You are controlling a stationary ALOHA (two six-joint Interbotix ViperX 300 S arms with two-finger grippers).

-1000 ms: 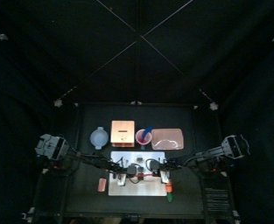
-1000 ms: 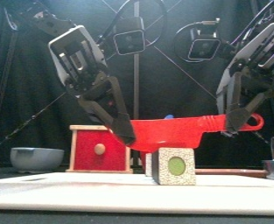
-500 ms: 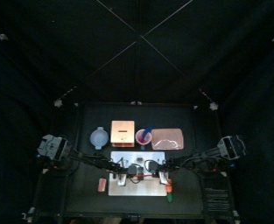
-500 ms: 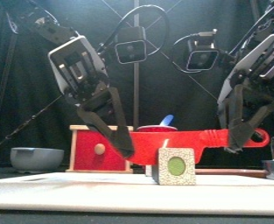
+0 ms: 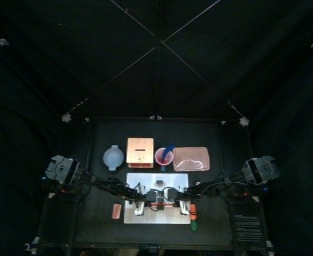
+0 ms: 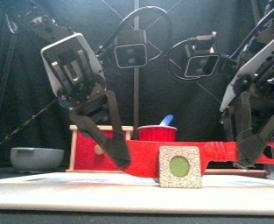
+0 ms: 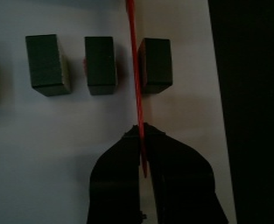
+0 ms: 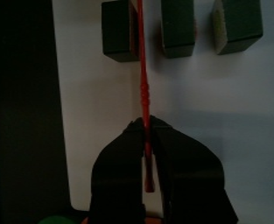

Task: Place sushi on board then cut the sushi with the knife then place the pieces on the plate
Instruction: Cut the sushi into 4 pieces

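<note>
Top: the white board lies near the surface's front edge. Front: left hand and right hand, each clamped tight on the red knife, flank the sushi on the board. Wrists: the knife runs just beside one block; uneven pressing could topple it.

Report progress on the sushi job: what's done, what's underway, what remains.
Done: the sushi blocks lie on the white board, gaps showing between them. In hand: left hand and right hand grip the red knife, its blade down between two blocks. Left: moving pieces to the pink tray, which holds none.
</note>
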